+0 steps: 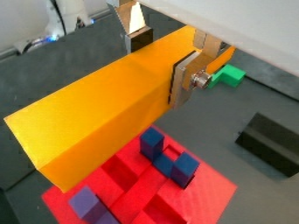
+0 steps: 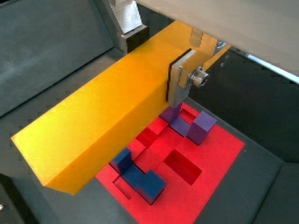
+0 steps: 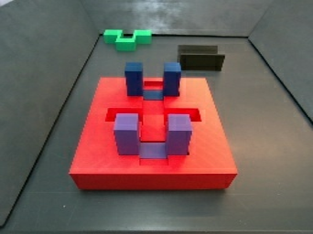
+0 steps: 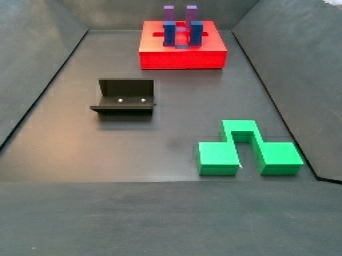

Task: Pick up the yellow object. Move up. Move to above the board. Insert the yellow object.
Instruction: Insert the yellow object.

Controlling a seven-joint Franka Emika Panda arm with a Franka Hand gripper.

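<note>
My claw [image 1: 163, 63] is clamped on the yellow object [image 1: 100, 118], its flat silver fingers [image 1: 186, 80] pressing the bar's two long sides near one end, and both wrist views show the same grip [image 2: 158, 54]. The yellow object [image 2: 100, 122] is a long rectangular bar, yellow shading to orange, and it hangs in the air clear of the dark surface [image 1: 233, 114], with the board [image 1: 146, 188] showing beneath it in both wrist views. The board [image 2: 176, 162] is a flat red square block with recessed slots, and its upright blue posts [image 1: 170, 157] and purple posts [image 2: 193, 122] stand free under the bar, not touching it. In both side views neither my claw nor the bar appears; there the board [image 3: 153, 137] sits in the middle of the frame with one pair of posts [image 3: 152, 78] toward the back and another pair [image 3: 153, 132] toward the front. Behind it, at the upper edge of that side view, lie a green notched block [image 3: 126, 37] and, to its right, a small black box [image 3: 199, 57], well apart from the board. In a side view from the opposite end, the board [image 4: 183, 48] stands at top centre, the dark L-shaped fixture [image 4: 124, 98] at middle left, and the green block [image 4: 247, 150] at lower right.
</note>
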